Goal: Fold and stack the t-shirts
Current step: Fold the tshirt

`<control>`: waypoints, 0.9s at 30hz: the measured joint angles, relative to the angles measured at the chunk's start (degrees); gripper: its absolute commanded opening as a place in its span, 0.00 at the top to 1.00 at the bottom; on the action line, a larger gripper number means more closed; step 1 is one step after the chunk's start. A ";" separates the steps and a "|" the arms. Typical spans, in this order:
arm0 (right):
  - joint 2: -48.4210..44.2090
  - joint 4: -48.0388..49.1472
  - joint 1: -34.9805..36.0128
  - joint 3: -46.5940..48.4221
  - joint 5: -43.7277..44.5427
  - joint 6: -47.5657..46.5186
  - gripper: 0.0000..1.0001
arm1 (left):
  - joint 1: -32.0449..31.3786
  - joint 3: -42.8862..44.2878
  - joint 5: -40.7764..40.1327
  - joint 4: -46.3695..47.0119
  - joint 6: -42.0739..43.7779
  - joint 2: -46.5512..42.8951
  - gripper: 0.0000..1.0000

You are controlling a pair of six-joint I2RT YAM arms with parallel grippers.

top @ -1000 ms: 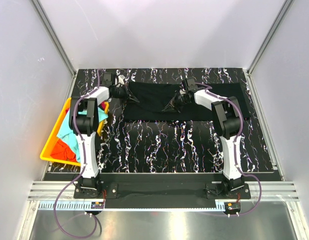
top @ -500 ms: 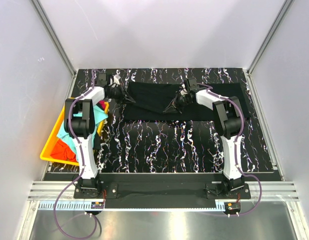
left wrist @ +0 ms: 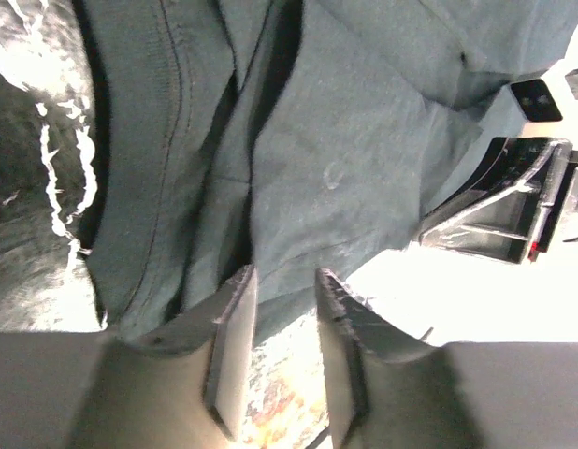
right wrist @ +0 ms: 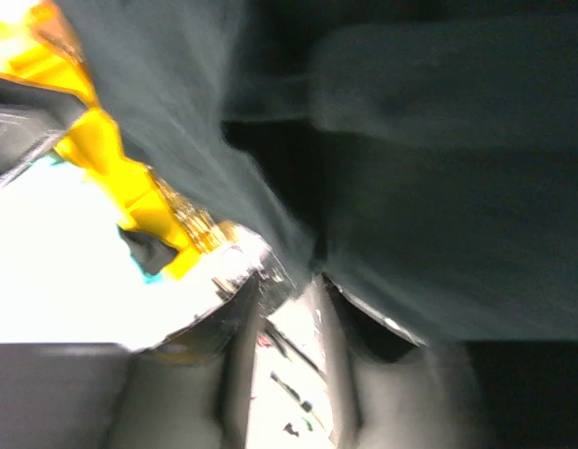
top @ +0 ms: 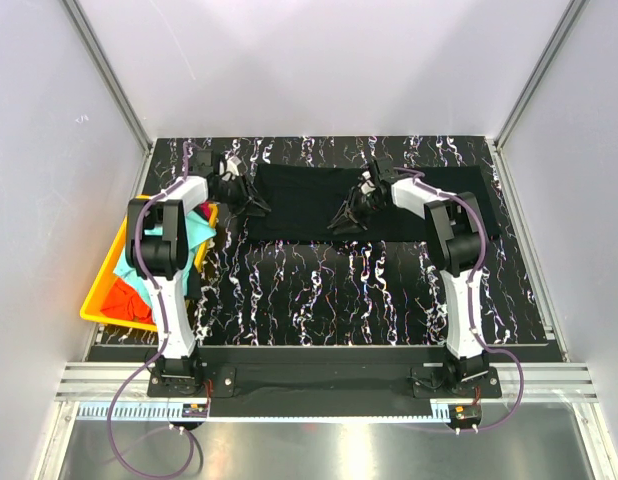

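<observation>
Left hand (left wrist: 284,273), low over the counter (top: 319,290), shows its two fingers (left wrist: 235,346) parted with a clear gap between them; the black t-shirt (top: 389,200) bunches in soft folds just past the tips, and nothing is pinched. From above, this hand (top: 257,202) sits at the shirt's left edge. Right hand (top: 341,218) rests on the same shirt, toward the middle of its near edge. In the blurred wrist view its fingers (right wrist: 242,355) stand slightly apart, a narrow bright slit between them, and dark cloth drapes down to the tips (right wrist: 287,281); whether any fold is caught there cannot be told.

Black t-shirt lies spread flat across the far part of the counter, reaching from the left hand almost to the right-hand edge. A turquoise t-shirt (top: 139,262) and an orange-red t-shirt (top: 124,297) sit crumpled together in a yellow bin (top: 99,300) at the counter's left side, behind the left arm.

Counter is black with white marble veining. Pale grey walls (top: 329,60) with metal corner posts close it in on three sides, a metal rail (top: 319,383) at the near edge carries both arm bases, and purple cables (top: 119,440) loop down from them.
</observation>
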 measured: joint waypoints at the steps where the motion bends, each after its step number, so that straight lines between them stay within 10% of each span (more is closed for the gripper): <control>1: 0.00 -1.46 -0.15 0.55 0.94 -1.16 0.54 | 0.00 0.02 -0.37 -0.24 0.37 -0.26 0.60; 7: 0.00 -7.48 -2.80 5.79 4.04 -5.75 0.54 | -0.55 4.33 -0.50 -0.90 1.09 -1.01 0.60; 17: 6.84 -6.03 -2.32 21.75 1.84 -1.70 0.83 | -6.25 8.28 2.29 10.69 -6.43 4.26 0.66; 27: 13.97 -3.61 -2.45 19.21 0.59 2.21 0.88 | -5.38 8.85 1.18 11.89 -9.20 12.20 0.67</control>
